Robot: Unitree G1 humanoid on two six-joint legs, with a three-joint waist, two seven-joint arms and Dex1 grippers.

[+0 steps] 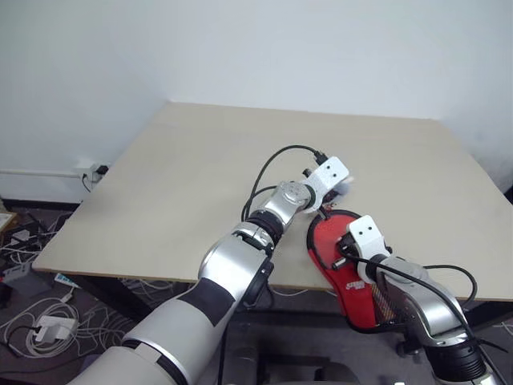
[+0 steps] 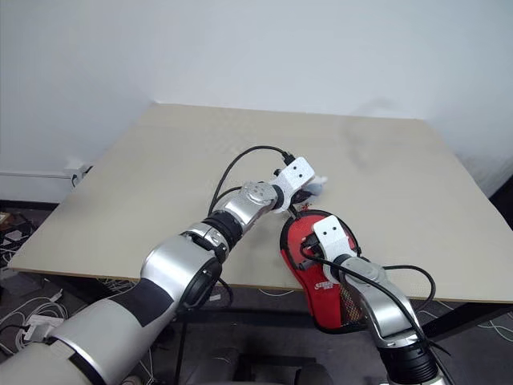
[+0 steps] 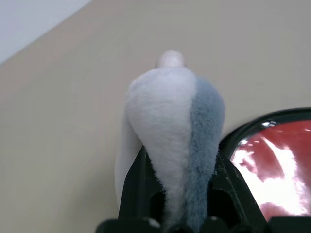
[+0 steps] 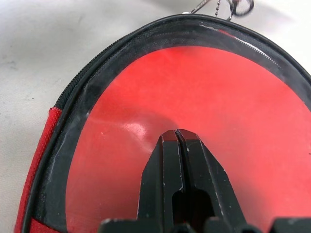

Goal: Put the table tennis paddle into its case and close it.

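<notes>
Where the pale beige worktop (image 1: 200,168) meets its near edge, the red paddle-shaped soft case (image 1: 353,301) with black trim lies with its rounded end on the surface and its narrow end, carrying a white logo and a black mesh pocket, overhanging the edge toward the robot. Right claw (image 4: 176,132): its two black fingers are pressed together, nothing between them, tips resting on or just above a glossy red face. That red face is the rubber of the table tennis paddle (image 4: 209,111), lying inside the case; a black zip border rings it, and a strip of red fabric shows at the outer side of the case wall. Handle of the paddle not discernible. A small metal chain or zip pull (image 4: 228,7) lies just past the rounded end of the case on the worktop. Left claw (image 3: 177,170): clamped on a soft plush thing, white on one side and grey on the other (image 3: 177,121), which bulges out between the two black fingers. From the head views this claw sits just beyond the rounded end of the case, near it; whether the plush touches the worktop cannot be told. White wall behind; cables and a power strip (image 1: 48,329) on the floor to the left.
</notes>
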